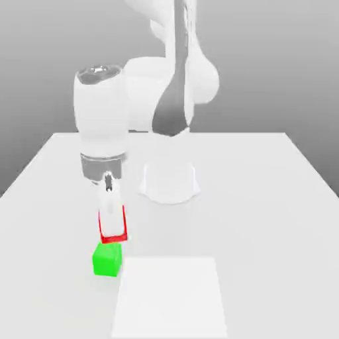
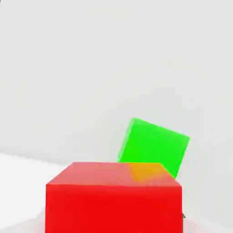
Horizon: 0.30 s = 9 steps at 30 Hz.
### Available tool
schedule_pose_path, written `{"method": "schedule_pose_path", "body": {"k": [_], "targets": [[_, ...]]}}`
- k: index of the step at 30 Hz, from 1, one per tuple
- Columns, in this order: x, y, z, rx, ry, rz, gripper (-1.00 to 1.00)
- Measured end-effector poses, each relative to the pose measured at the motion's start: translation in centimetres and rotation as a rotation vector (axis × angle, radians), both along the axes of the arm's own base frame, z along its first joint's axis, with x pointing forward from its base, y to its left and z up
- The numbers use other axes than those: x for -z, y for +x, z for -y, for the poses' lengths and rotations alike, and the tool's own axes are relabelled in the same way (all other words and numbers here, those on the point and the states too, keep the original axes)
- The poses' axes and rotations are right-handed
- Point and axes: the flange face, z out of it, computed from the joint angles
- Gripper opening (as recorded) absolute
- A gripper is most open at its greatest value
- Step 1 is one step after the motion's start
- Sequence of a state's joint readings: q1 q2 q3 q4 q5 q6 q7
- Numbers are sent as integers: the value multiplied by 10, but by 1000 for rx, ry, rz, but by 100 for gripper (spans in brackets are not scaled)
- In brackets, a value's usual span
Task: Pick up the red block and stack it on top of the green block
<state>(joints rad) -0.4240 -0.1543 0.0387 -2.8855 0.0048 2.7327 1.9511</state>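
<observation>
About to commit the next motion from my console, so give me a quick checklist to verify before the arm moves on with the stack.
1. Gripper closed on the red block: ok.
2. Green block resting on the table: ok.
3. Green block's top free to receive the red one: ok.
4. Red block lined up squarely with the green block: not ok, they look turned relative to each other in the hand view.
5. Height clearance between the blocks: cannot tell.

No readable text, label, number or sign, as far as the pale glare allows.
</observation>
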Motion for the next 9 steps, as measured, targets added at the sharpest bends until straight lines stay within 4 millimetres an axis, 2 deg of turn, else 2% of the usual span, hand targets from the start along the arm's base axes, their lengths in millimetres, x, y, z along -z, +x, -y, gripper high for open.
{"method": "schedule_pose_path", "body": {"k": [5, 6, 9], "targets": [[41, -4, 3, 31, 1, 1, -100], [48, -5, 3, 31, 2, 2, 100], [48, -5, 2, 30, 2, 2, 100]]}}
